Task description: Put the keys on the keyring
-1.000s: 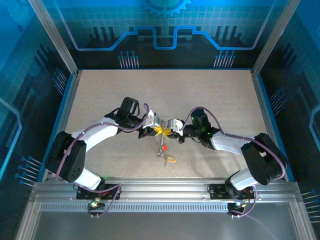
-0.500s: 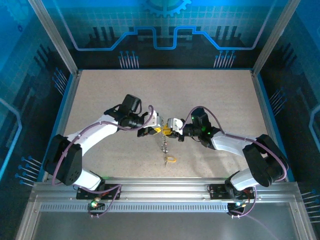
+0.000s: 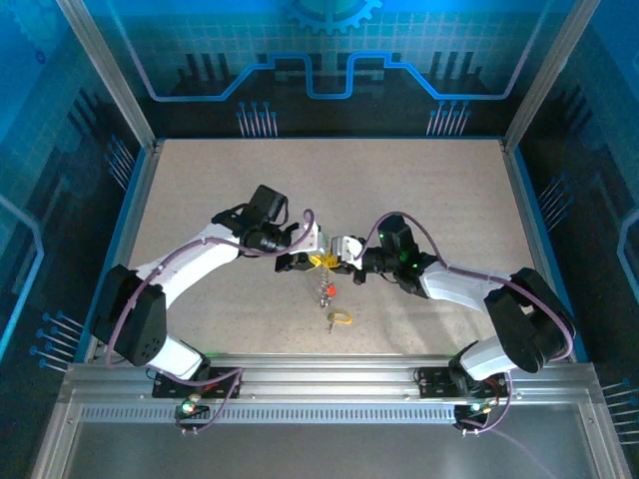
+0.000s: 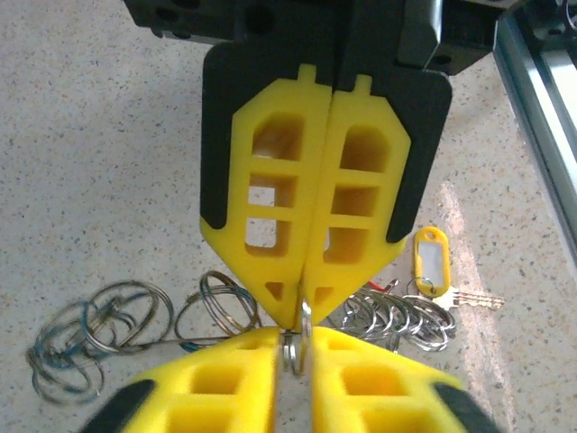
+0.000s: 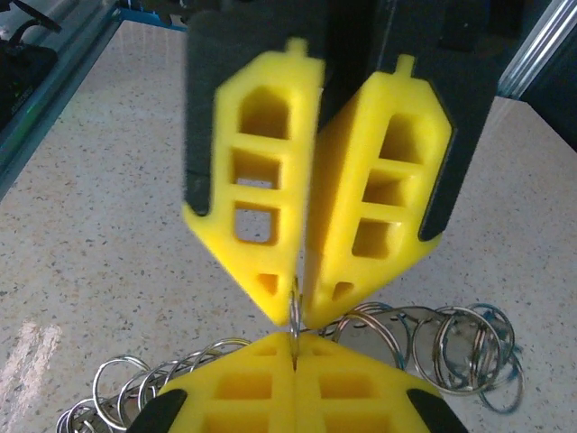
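In the top view my left gripper and right gripper meet tip to tip above the middle of the table. Between them is the keyring, a thin silver ring. Its chain of linked rings hangs down with the red-headed key on it. My right gripper is shut on the ring's edge. The left gripper has its jaws slightly apart around the ring. The yellow-headed key lies loose on the table.
More linked silver rings trail beneath the grippers on both sides. The speckled tabletop is bordered by a blue frame, with a metal rail along the near edge by the arm bases.
Both grippers have barely moved with the ring, and the chain hangs about as before. My left jaws have parted slightly. The yellow-headed key has not moved.
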Controlling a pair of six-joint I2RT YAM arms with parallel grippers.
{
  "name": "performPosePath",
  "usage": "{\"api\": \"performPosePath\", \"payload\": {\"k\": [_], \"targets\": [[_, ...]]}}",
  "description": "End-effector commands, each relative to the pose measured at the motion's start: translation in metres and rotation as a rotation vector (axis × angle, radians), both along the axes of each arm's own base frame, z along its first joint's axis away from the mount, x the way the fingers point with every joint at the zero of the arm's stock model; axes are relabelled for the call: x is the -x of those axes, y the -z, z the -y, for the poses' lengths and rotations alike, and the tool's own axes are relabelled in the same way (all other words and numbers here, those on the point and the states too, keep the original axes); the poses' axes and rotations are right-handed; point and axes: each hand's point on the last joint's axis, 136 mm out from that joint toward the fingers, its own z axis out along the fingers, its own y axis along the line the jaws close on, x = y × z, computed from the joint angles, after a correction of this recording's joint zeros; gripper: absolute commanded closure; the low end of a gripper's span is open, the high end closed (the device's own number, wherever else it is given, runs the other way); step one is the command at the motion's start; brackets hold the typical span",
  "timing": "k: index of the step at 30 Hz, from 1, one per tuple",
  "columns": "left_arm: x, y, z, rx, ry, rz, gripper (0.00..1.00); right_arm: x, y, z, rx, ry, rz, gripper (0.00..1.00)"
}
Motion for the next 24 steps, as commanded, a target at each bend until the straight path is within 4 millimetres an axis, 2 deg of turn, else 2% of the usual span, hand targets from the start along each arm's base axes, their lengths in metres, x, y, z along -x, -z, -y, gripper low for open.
{"api": "performPosePath", "payload": {"k": [1, 7, 10, 14, 17, 18, 24], "targets": [[0.013, -0.005, 0.005, 0.028, 0.046, -0.022, 0.77, 0.000, -0.018, -0.008, -0.058, -0.022, 0.051, 1.00], [0.022, -0.009, -0.003, 0.092, 0.039, -0.005, 0.76, 0.006, -0.036, -0.006, -0.130, -0.038, 0.071, 1.00], [0.020, -0.010, -0.004, 0.110, 0.025, 0.007, 0.82, 0.008, -0.040, -0.004, -0.143, -0.047, 0.080, 1.00], [0.015, -0.016, -0.002, 0.124, 0.020, 0.023, 0.96, 0.009, -0.034, -0.004, -0.118, -0.059, 0.078, 1.00], [0.011, -0.021, -0.001, 0.128, 0.017, 0.043, 1.00, 0.008, -0.030, -0.004, -0.091, -0.049, 0.078, 0.99], [0.009, -0.023, -0.001, 0.125, 0.013, 0.048, 1.00, 0.006, -0.029, -0.004, -0.076, -0.039, 0.075, 0.94], [0.009, -0.020, -0.004, 0.019, 0.006, 0.038, 1.00, 0.001, -0.026, -0.004, -0.047, 0.005, 0.062, 0.82]]}}
